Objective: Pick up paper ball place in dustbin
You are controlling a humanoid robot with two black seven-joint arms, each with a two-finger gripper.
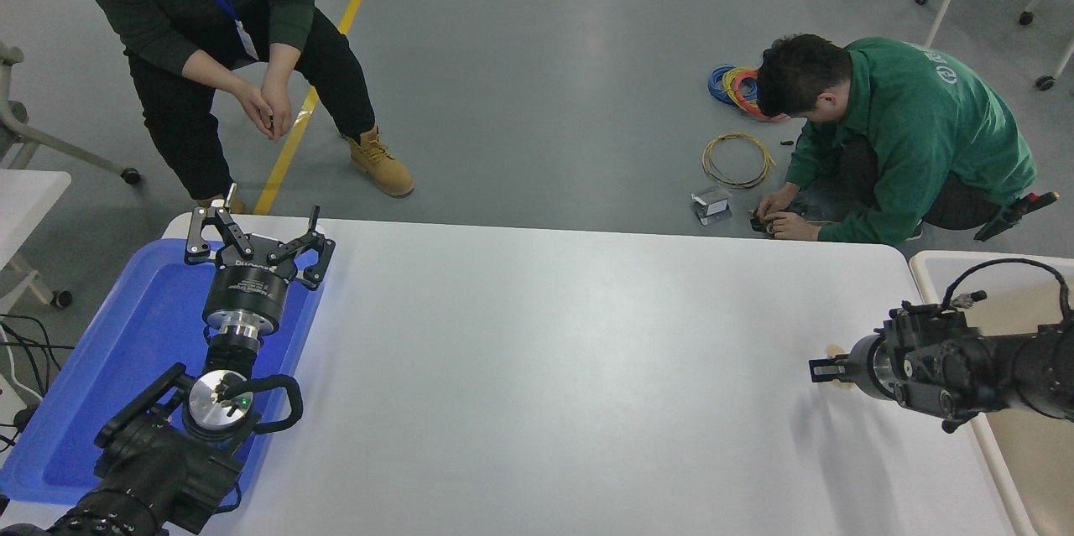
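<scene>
The crumpled tan paper ball [835, 351] sits at the right gripper [826, 369] fingers, above the white tabletop [545, 368]; the white-rimmed beige dustbin [933, 301] lies rightward — behind the wrist. The left gripper [256, 238] is parked, fingers spread.

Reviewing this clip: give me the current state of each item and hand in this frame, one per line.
Paper ball: mostly hidden at the right hand, only a tan sliver showing; not in the bin.
Right hand: at the table's right side beside the dustbin; open or shut cannot be told.
Dustbin: upright at the table's right end, arm reaching across it.
Left hand: open, parked over the blue tray.
</scene>
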